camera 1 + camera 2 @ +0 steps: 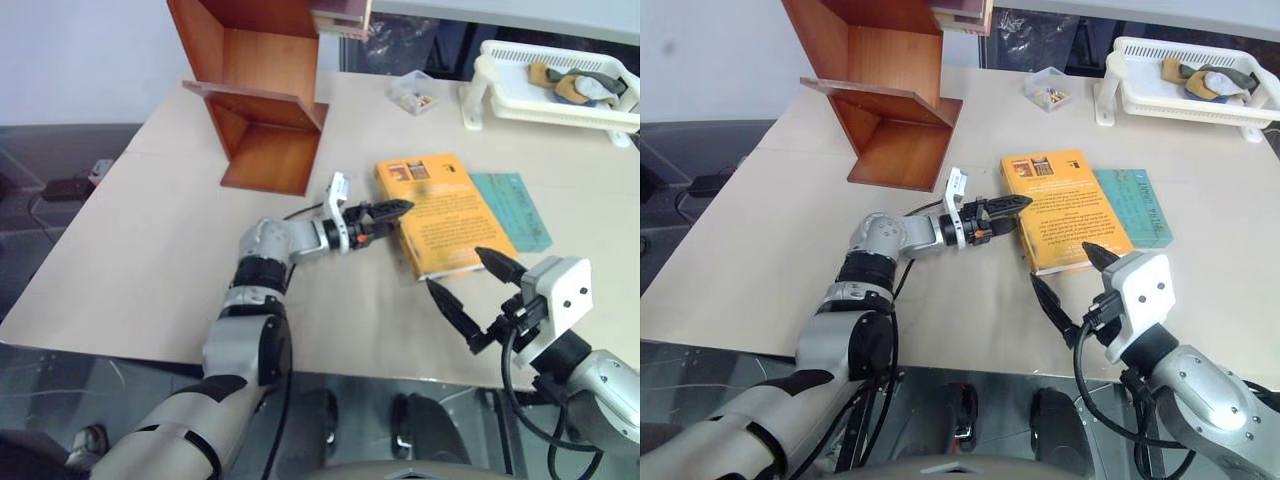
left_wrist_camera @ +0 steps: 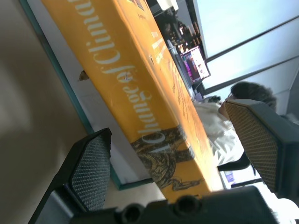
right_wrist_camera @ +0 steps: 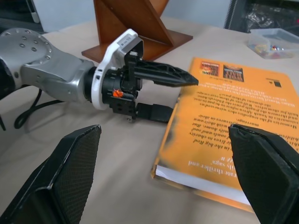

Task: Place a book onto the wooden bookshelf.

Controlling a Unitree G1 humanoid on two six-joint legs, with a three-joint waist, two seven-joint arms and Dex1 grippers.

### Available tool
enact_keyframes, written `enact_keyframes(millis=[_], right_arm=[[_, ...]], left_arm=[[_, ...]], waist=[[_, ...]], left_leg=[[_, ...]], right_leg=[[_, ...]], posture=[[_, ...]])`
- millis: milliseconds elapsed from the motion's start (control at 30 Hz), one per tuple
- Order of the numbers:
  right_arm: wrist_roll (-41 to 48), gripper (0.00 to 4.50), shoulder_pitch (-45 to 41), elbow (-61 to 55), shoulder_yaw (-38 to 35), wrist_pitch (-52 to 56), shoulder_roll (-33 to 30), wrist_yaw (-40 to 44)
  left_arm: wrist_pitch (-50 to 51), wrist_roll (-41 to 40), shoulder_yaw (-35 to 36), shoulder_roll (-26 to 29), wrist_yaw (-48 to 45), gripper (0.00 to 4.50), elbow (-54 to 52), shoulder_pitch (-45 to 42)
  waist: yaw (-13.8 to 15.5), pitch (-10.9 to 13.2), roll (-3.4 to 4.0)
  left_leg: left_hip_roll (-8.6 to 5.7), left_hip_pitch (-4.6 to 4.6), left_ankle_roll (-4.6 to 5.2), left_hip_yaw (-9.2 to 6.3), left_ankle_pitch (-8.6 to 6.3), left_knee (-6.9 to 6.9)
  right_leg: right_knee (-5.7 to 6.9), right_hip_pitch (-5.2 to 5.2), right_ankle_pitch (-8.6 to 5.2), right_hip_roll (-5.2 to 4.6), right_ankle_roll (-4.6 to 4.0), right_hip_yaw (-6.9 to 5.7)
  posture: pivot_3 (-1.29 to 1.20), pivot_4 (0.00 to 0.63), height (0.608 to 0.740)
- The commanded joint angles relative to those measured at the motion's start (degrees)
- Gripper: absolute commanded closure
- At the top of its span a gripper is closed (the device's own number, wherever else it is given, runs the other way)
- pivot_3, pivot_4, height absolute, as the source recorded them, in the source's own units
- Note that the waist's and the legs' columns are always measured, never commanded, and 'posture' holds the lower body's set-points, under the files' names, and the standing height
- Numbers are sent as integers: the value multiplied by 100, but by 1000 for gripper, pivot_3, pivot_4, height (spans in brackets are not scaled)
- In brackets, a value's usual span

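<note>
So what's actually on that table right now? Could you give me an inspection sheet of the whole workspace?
Surface: beige table, two boards butted together.
Job's things: orange-yellow book lying flat, partly on a teal-blue book; wooden bookshelf at the far left.
Clutter: white plastic tray holding small items; small clear box of bits.
Claws: left claw open, one finger over the orange-yellow book's spine edge, one below at table level; right claw open, near the book's near end, not touching.
Cables: black cable along the right arm.
Surroundings: dark floor; a seated person in the left wrist view.
</note>
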Motion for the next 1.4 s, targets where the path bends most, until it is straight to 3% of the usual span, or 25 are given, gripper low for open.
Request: enact_keyframes(millis=[33,67,167,200,233,300,400,467,600,867,967,1033,1100,1167,1400], right_arm=[[-261,9,-80,-84,-168,220,302,242],[-313,9,-78,-83,-190,280,390,290],[-452,0,-31,-87,-284,429,609,437],[-490,0,-10,-88,-320,469,668,482],[-512,0,3,-85,-349,495,704,514],[-565,0,41,-94,-422,562,796,589],[-651,0,103,-94,-553,681,958,750],[-707,0,130,-90,-613,741,1058,853],[-811,0,78,-22,-701,875,1229,1061],[-1029,0,-16,30,-786,1097,1484,1385],[-1091,0,3,8,-829,1156,1575,1482],[-1096,0,46,3,-891,1172,1635,1560],[-1049,0,100,22,-1007,1168,1692,1676],[-1003,0,115,52,-1102,1173,1736,1788],[-941,0,-282,408,-1175,1213,1815,2225]], left_arm=[[-5,-65,179,-87,40,0,82,-221],[-7,-67,225,-89,62,0,115,-241],[-12,-43,309,-74,121,917,195,-265],[-6,-32,326,-69,138,1018,207,-264],[3,-31,344,-65,152,1618,215,-264],[54,-47,387,-46,181,1994,189,-253],[166,-97,492,-2,273,3270,138,-227],[219,-99,542,6,319,3871,86,-203],[250,-120,667,2,431,4115,55,-197],[556,-393,913,23,593,4123,-573,-137],[823,-583,907,80,641,4123,-1347,-4],[674,-481,251,327,228,4123,-2595,283],[-838,509,-1311,1141,-976,4123,-4335,821],[-2496,1479,-2239,1766,-1801,4123,-5118,1122],[-6529,3245,-2584,2490,-2431,4123,-4678,698]], waist=[[-1,0,1],[-3,-1,0],[-10,-1,1],[-9,-1,1],[-9,-1,1],[-9,-1,1],[-12,-1,1],[-13,-1,1],[-14,-1,1],[-19,-1,1],[-23,-1,1],[-27,-1,2],[-51,0,3],[-49,-2,9],[49,-15,31]], left_leg=[[0,1,0,0,0,0],[0,0,0,0,0,1],[0,1,0,0,0,1],[0,1,0,0,0,1],[0,1,0,0,0,1],[0,2,0,0,0,1],[0,2,0,1,0,1],[0,3,0,0,0,1],[-1,3,0,1,0,1],[0,3,0,0,0,2],[0,3,-1,0,0,2],[0,3,-2,0,0,2],[1,4,-24,3,13,1],[2,14,-34,12,16,-10],[-1,9,-4,15,-1,0]], right_leg=[[1,0,0,0,1,-1],[2,0,0,0,1,0],[4,0,2,0,-3,1],[4,0,2,0,-3,0],[4,-1,2,0,-3,1],[5,0,3,0,-4,1],[5,0,5,0,-7,1],[7,-1,5,0,-7,1],[9,0,5,0,-7,1],[11,-1,9,0,-14,1],[11,-2,9,0,-14,2],[13,-2,9,0,-15,3],[15,-5,10,0,-16,8],[17,-6,11,1,-23,18],[-3,-3,16,-14,-74,12]], posture=[[0,150,740],[0,150,740],[0,150,740],[0,150,740],[0,150,740],[0,150,740],[0,150,740],[0,150,740],[0,150,740],[0,150,740],[0,150,740],[0,150,740],[0,150,740],[0,150,740],[0,150,740]])
